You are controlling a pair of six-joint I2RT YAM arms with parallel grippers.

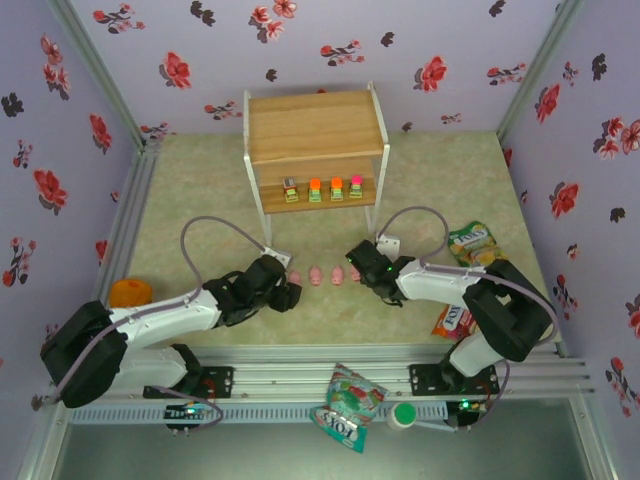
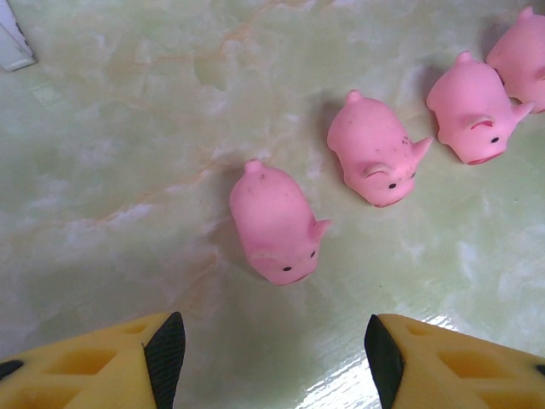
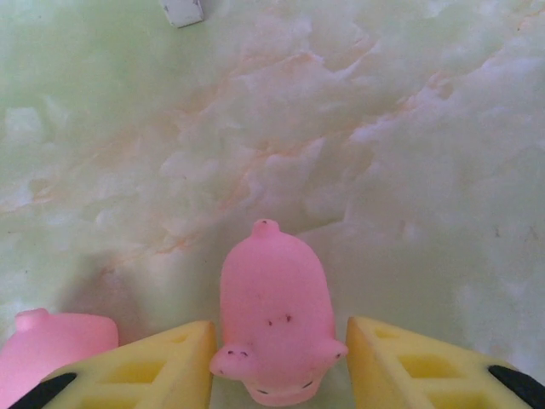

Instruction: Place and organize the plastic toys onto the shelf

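One marbled green bench carries it all. The shelf stands at its far middle and serves as the reference point.

- Shelf: top board bare. The lower board holds four blocky toys, upright in a row along its front edge. The even line looks deliberate, and it leaves the top board free.
- Left gripper: low over the bench, in front of the shelf's left leg. Jaws spread wide with nothing between them. The opening faces the row of pigs, so it reads as lined up for a pick and not yet closing.
- Right gripper: low in front of the shelf's right leg. Jaws drawn in to about one pig's width, one finger on each flank. The pads are not yet pressing.
- Pig at the right gripper: belly down on the bench, snout toward the wrist, between the part-open fingers, not yet grasped. Another pig lies just beside the left finger.
- Pigs before the left gripper: four lie in a slanting row in front of the shelf, near each other but apart. The nearest pig lies just beyond the fingertips, snout toward them.

Judgement: the blocky toys are done and the pigs remain.
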